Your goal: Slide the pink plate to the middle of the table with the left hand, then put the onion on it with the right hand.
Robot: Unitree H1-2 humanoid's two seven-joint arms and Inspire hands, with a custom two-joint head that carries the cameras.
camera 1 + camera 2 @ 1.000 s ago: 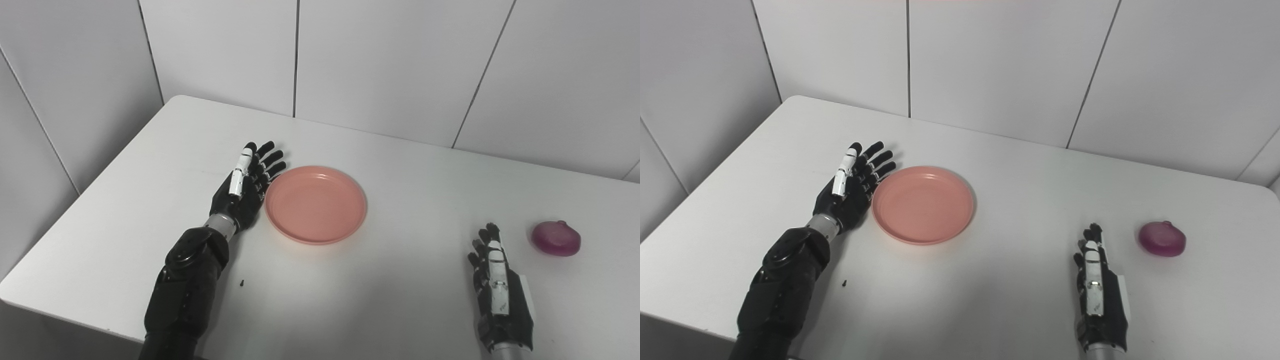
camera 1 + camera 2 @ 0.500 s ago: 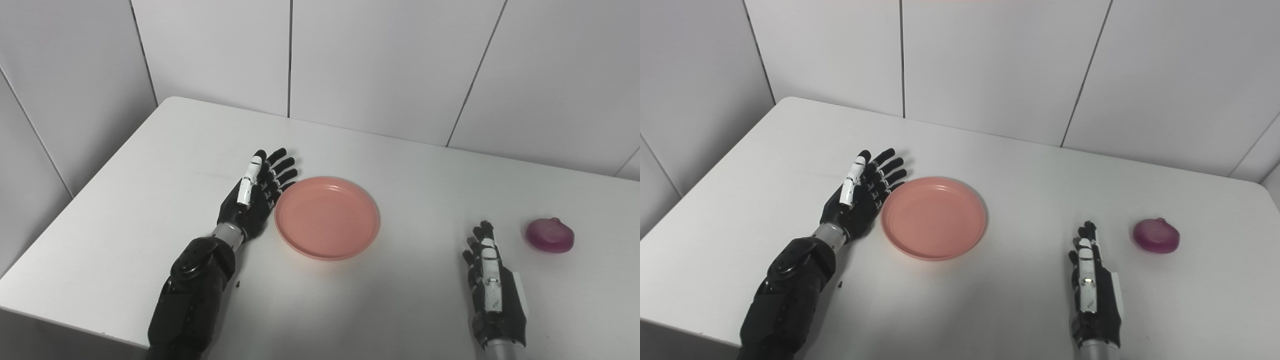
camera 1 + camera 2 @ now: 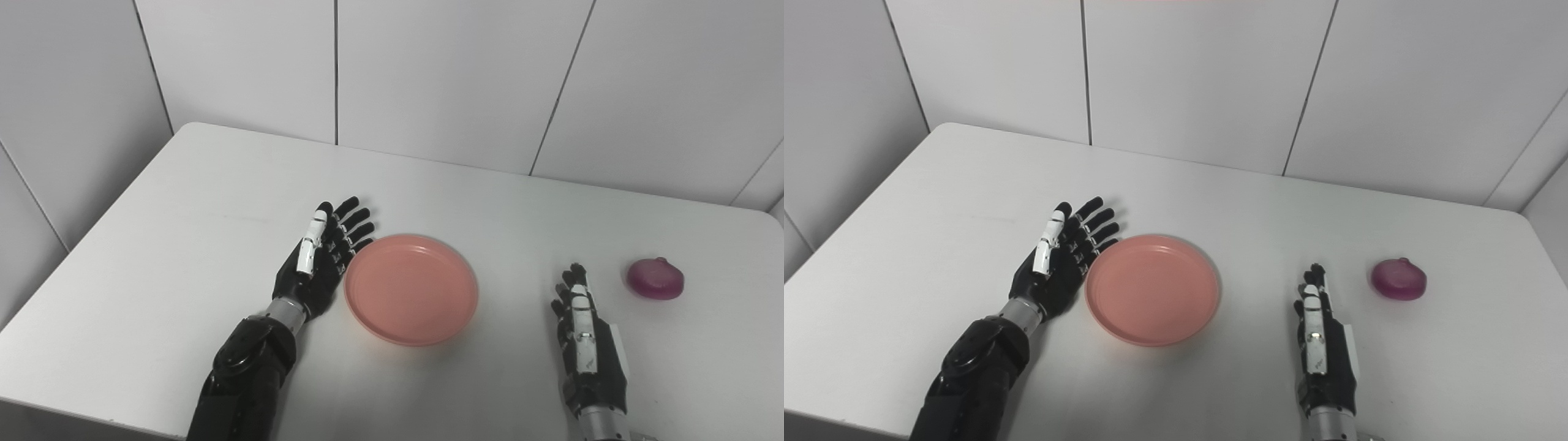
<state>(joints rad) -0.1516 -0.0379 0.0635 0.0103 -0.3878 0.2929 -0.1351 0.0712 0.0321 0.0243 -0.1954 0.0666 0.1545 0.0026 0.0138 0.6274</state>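
pink plate (image 3: 411, 289) sits mid-table, left hand (image 3: 318, 263) spread flat against its left rim; next, the spread right hand (image 3: 589, 358) must grasp the onion (image 3: 655, 278).

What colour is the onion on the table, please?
The onion is purple-magenta, clearest in the left eye view.

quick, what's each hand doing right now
Left hand: open, flat against the pink plate's left rim, holding nothing.
Right hand: open, empty, short of the onion.
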